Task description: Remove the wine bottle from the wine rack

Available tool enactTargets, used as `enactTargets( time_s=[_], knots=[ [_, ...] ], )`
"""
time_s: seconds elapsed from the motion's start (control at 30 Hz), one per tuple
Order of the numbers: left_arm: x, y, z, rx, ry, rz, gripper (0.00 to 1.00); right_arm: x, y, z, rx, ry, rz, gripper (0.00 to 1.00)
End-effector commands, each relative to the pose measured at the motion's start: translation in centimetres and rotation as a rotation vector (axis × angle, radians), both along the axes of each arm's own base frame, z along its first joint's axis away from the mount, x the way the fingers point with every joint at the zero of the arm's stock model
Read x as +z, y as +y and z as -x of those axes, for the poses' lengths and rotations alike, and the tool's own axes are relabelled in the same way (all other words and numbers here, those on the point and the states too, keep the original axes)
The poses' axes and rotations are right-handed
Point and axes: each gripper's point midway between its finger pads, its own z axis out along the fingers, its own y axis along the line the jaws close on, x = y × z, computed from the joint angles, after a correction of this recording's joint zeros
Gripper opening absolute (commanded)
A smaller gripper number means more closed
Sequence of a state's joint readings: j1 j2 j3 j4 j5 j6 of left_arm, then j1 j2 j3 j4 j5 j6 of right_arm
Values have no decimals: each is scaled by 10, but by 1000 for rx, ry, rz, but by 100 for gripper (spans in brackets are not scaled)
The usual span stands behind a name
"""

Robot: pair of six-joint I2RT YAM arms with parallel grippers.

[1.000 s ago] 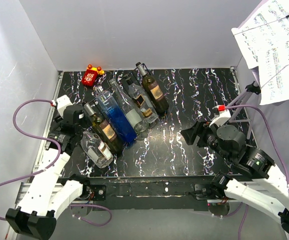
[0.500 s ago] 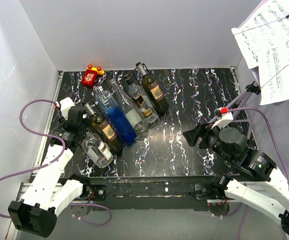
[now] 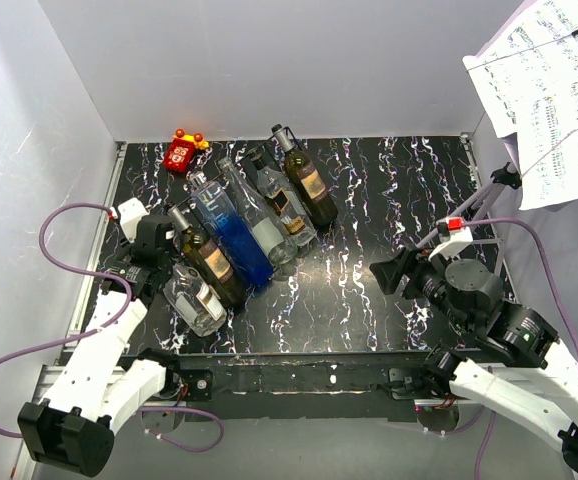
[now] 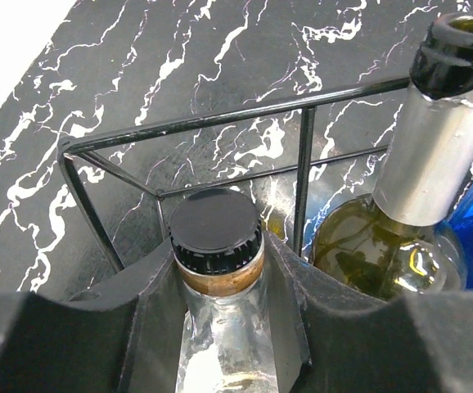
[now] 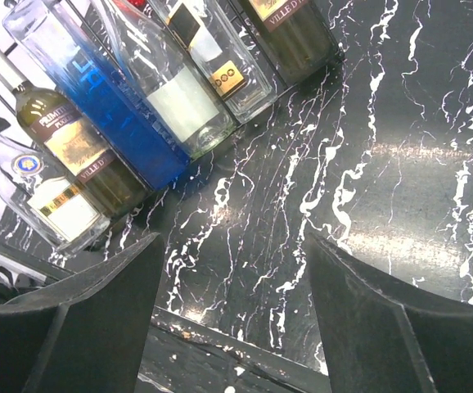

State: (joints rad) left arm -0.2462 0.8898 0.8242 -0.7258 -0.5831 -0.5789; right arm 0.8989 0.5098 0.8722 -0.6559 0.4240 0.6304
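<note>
Withdrawal looks next: left gripper (image 4: 220, 270) clamps the wine bottle (image 4: 216, 228) by its neck, needing a straight pull off the wine rack (image 4: 304, 164).

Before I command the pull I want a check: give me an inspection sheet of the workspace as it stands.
Surface: black marbled table, no spills seen.
Job's things: wine rack holds six bottles lying side by side; clear bottle at its left end, black cap on.
Clutter: red toy at the far left corner, apart from the rack.
Grippers: left gripper closed around the clear bottle's neck; right gripper open above bare table.
Cables: purple cables loop outside both arms, clear of the bottles.
Surroundings: sheet music at the right; white walls.
</note>
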Motion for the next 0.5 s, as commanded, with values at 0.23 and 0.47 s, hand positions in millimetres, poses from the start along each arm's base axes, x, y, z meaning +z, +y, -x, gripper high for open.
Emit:
enactTargets(
  time_s=[0.23,0.47],
  knots=[
    [56,-8,1,-102,-165,13,0,31,-14,9,55,-249,-80,79],
    [69,-25,10,-206,-171,69,0,34,-28,8,2,-257,-60,79]
  ],
)
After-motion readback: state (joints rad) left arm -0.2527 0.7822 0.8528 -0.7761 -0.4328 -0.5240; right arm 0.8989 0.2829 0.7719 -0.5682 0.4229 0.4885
